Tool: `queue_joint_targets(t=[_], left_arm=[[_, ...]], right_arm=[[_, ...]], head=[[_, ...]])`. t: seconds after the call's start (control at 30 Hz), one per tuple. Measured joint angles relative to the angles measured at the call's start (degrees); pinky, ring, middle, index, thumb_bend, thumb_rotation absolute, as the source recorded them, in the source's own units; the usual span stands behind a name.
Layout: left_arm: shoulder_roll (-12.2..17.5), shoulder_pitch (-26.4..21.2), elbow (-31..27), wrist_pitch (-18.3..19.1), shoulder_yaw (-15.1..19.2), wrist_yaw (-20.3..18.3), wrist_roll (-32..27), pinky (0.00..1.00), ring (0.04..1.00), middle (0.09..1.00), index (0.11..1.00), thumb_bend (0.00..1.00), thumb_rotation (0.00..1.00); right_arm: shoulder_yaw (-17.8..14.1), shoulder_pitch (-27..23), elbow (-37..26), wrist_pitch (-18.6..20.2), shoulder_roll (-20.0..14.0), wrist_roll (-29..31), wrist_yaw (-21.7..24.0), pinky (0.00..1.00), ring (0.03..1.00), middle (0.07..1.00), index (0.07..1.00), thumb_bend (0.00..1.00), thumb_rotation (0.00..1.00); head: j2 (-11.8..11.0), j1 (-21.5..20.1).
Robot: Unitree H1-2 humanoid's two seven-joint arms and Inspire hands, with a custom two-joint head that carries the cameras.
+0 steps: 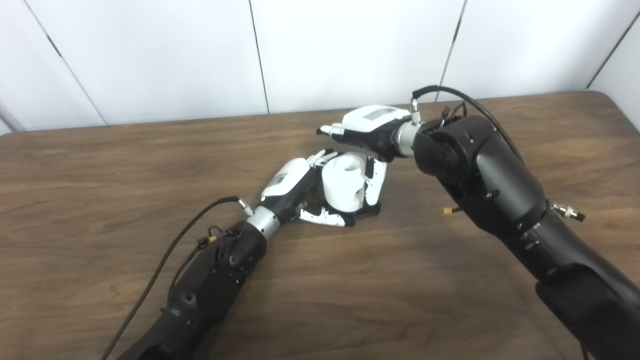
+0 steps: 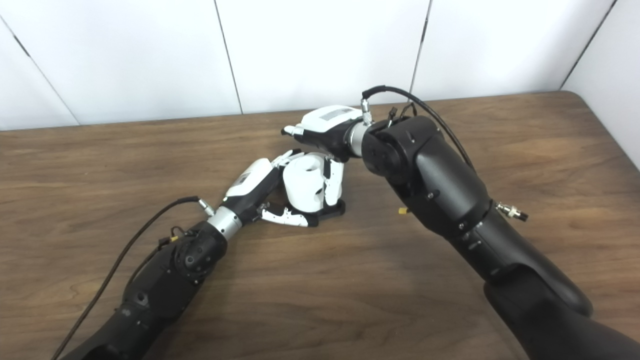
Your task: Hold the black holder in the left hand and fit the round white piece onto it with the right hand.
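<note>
Dark forearms fill your near view, so read past them. Your left robot hand (image 1: 292, 186) lies low on the worktop (image 1: 100, 175), fingers curled around the base of the round white piece (image 1: 344, 186), seemingly steadying the black holder (image 1: 367, 212), only an edge of which shows underneath. Your right robot hand (image 1: 372, 131) comes down from above, fingers stretched out beyond the piece's far side, probably pressing it home. Nothing else crowds the spot; your own fingers hide the joint.

Even, bright overhead light — soft shadows under both arms on the table (image 1: 100, 165); slightly soft focus throughout.
</note>
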Motion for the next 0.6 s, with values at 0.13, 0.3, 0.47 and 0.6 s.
queue_joint_targets(t=[0.13,0.3,0.47,0.6], left_arm=[[0.00,0.00,0.00,-0.01,0.00,0.00,0.00,0.95,1.000,0.930,0.481,0.52,0.06],[0.00,-0.01,0.03,-0.03,0.00,0.00,0.00,0.96,1.000,0.935,0.481,0.52,0.06],[0.00,-0.05,0.10,-0.10,0.03,0.00,-0.12,0.95,1.000,0.935,0.481,0.52,0.06],[0.04,-0.06,0.10,-0.09,0.03,0.00,-0.24,0.95,1.000,0.934,0.481,0.52,0.06]], right_arm=[[-0.08,0.01,-0.03,0.08,-0.01,0.13,0.00,0.72,0.890,0.992,1.000,0.93,0.18],[-0.10,0.01,-0.41,0.50,-0.10,0.28,0.83,0.74,0.901,0.999,1.000,0.93,0.17],[0.16,-0.15,-0.67,1.06,-0.60,0.34,4.56,0.69,0.899,1.000,1.000,0.95,0.21],[1.08,-1.27,-0.88,1.88,-1.81,-0.14,9.43,0.66,0.875,1.000,1.000,0.99,0.19]], head=[[0.09,-0.18],[0.09,-0.18],[0.26,-0.35],[0.44,-0.27]])
